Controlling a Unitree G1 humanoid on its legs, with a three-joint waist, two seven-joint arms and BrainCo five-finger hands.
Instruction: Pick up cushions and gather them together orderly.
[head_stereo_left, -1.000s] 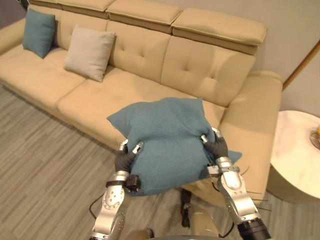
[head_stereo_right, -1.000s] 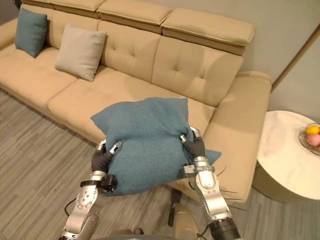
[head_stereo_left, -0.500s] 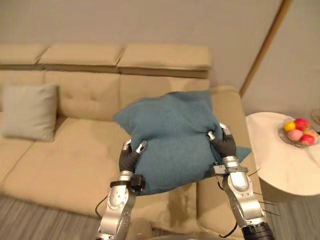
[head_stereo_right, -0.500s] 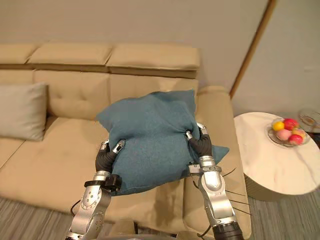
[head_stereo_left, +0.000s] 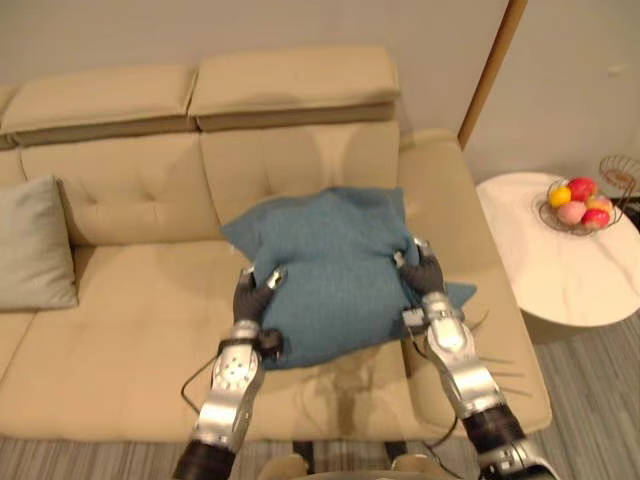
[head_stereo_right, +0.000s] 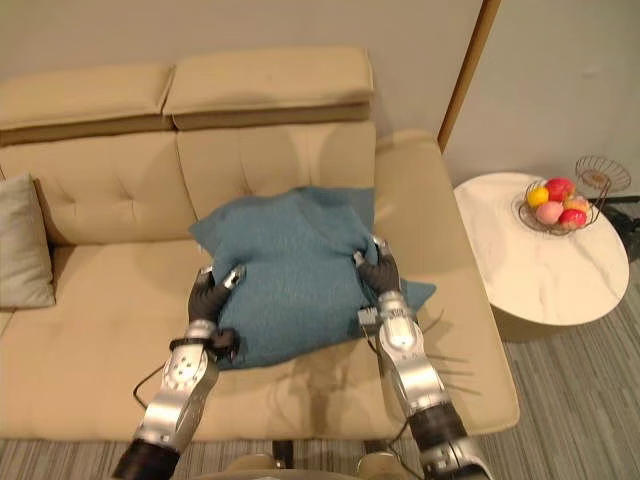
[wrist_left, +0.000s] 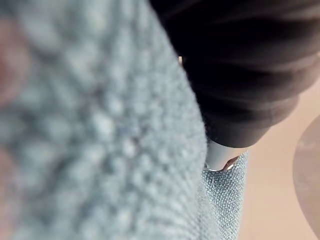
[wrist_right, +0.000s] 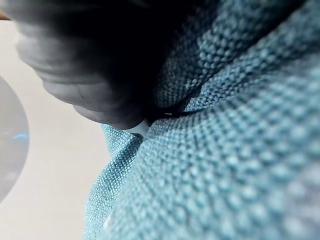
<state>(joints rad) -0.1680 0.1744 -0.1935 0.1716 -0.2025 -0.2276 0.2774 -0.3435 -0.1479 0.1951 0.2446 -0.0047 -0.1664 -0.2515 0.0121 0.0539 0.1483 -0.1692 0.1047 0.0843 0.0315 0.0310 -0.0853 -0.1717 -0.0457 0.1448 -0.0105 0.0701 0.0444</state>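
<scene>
1. Left hand (head_stereo_left: 254, 293) grips the teal cushion (head_stereo_left: 335, 265) at its left edge, fingers curled into the fabric.
2. Right hand (head_stereo_left: 421, 276) clamps the opposite edge the same way, fingers bent into the cloth.
3. The cushion sits between both hands over the beige sofa (head_stereo_left: 130, 330) seat, near the right armrest; contact with the seat cannot be told.
4. A pale cushion (head_stereo_left: 30, 245) leans against the backrest, well apart to the left.
5. A round white table (head_stereo_left: 560, 285) beside the sofa's right end carries a wire fruit bowl (head_stereo_left: 577, 205).
</scene>
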